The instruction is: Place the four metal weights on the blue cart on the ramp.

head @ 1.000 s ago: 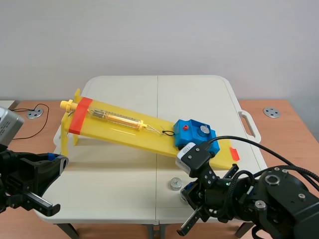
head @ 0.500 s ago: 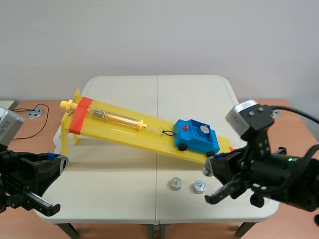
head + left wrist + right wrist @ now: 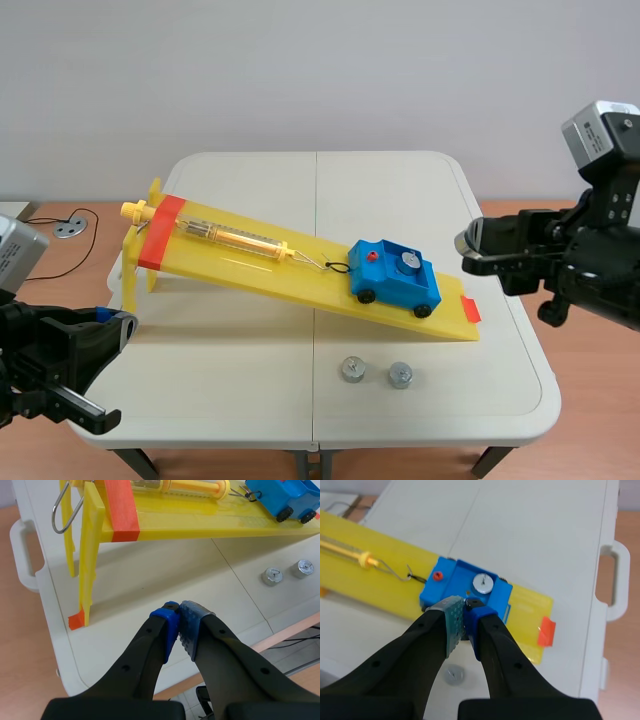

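A blue cart [image 3: 393,277] sits low on the yellow ramp [image 3: 250,262], hooked to a spring scale. One metal weight [image 3: 407,262] stands in its tray, also seen in the right wrist view as the cart's weight [image 3: 483,584]. Two more weights [image 3: 352,369] [image 3: 400,374] stand on the table in front of the ramp's low end. My right gripper [image 3: 472,245] hangs raised to the right of the cart, shut on nothing. My left gripper [image 3: 178,614] is shut on nothing, low near the table's front left corner.
The ramp's raised end stands on yellow legs [image 3: 89,555] ahead of my left gripper. A spring scale [image 3: 235,238] lies along the ramp. The white folding table has a handle [image 3: 500,252] on its right side, with wooden surfaces on both sides.
My right gripper rose from the table beside the loose weights and swung up and right, carrying nothing. The left arm kept still.
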`<state>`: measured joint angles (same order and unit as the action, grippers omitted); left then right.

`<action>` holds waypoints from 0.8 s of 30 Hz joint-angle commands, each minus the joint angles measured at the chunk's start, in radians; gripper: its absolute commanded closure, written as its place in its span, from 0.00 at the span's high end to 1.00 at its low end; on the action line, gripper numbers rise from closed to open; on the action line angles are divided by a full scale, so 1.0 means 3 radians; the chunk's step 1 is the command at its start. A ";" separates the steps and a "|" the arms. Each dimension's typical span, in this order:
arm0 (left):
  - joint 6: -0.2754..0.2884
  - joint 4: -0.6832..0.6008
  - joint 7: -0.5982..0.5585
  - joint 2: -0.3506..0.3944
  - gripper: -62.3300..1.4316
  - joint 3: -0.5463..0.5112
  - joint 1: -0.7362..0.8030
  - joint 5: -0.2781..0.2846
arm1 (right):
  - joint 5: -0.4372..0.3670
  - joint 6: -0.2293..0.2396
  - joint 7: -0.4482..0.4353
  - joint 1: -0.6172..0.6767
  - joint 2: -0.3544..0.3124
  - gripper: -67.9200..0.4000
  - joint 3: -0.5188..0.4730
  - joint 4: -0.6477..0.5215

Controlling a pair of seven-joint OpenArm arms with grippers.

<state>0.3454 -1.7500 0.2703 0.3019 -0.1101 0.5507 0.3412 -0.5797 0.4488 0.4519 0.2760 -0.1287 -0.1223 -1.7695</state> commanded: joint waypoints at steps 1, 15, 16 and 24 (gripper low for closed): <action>0.0109 -0.0197 -0.0312 -0.0017 0.07 -0.0043 -0.0074 0.0195 | -0.0198 0.0023 -0.0416 -0.0385 0.0017 0.02 0.0103 -0.0025; 0.0109 -0.0197 -0.0310 -0.0017 0.07 -0.0043 -0.0072 0.0195 | -0.0186 0.0027 -0.0460 -0.1045 0.0262 0.02 0.0109 0.0830; 0.0109 -0.0197 -0.0310 -0.0017 0.07 -0.0043 -0.0072 0.0195 | -0.0187 0.0029 -0.0462 -0.1088 0.0272 0.02 0.0112 0.0900; 0.0109 -0.0197 -0.0310 -0.0017 0.07 -0.0043 -0.0072 0.0195 | -0.0169 0.0051 -0.0477 -0.1334 0.0300 0.01 0.0261 0.1311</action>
<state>0.3454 -1.7500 0.2733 0.3019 -0.1101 0.5507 0.3412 -0.5652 0.4484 0.4507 -0.0227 -0.0387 -0.0731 -1.2846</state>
